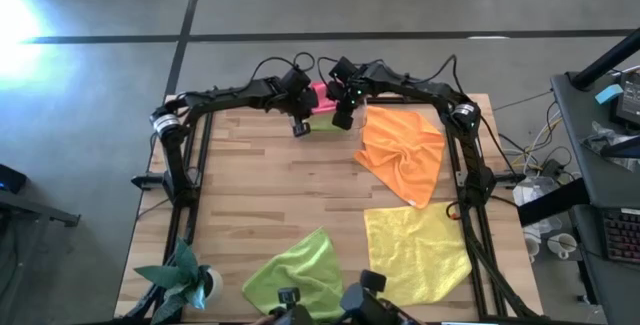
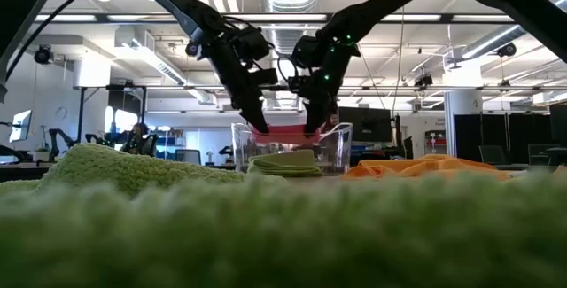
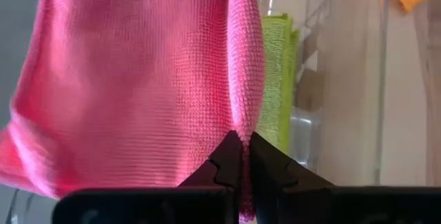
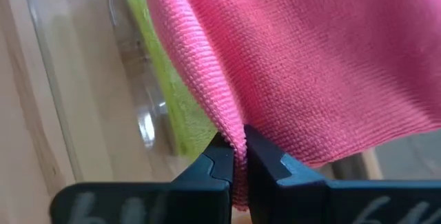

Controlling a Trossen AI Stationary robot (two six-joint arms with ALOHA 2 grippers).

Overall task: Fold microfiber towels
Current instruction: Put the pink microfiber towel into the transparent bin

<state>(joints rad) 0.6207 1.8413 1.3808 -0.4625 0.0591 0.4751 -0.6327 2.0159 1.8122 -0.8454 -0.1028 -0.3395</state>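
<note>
A hot pink microfiber towel (image 2: 283, 132) hangs in a short sagging band between my two grippers at the table's far middle. Both grippers are shut on it: the left (image 1: 300, 125) at one end, the right (image 1: 343, 117) at the other. Just below it stands a clear plastic tray (image 2: 341, 146) with a folded lime green towel (image 2: 285, 161) lying flat inside. An orange towel (image 1: 402, 150) lies crumpled at the far right. A yellow towel (image 1: 418, 253) and another lime green one (image 1: 297, 273) lie spread near the front edge. My left gripper (image 3: 241, 148) pinches a bunched fold of the pink towel (image 3: 242, 124) between its two fingertips, slanting down from the left. The cloth hangs beside the fingers, clear of the table. My right gripper (image 4: 238, 151) pinches a folded edge of the pink towel (image 4: 231, 131) between its fingertips, slanting down from the right. The towel sags between the two grippers over the tray, above the green towel in it.
A small potted plant (image 1: 185, 277) stands at the near left corner. Bare wooden table (image 1: 270, 175) lies between the tray and the near towels. The dark arm frames (image 1: 185, 165) run along both side edges.
</note>
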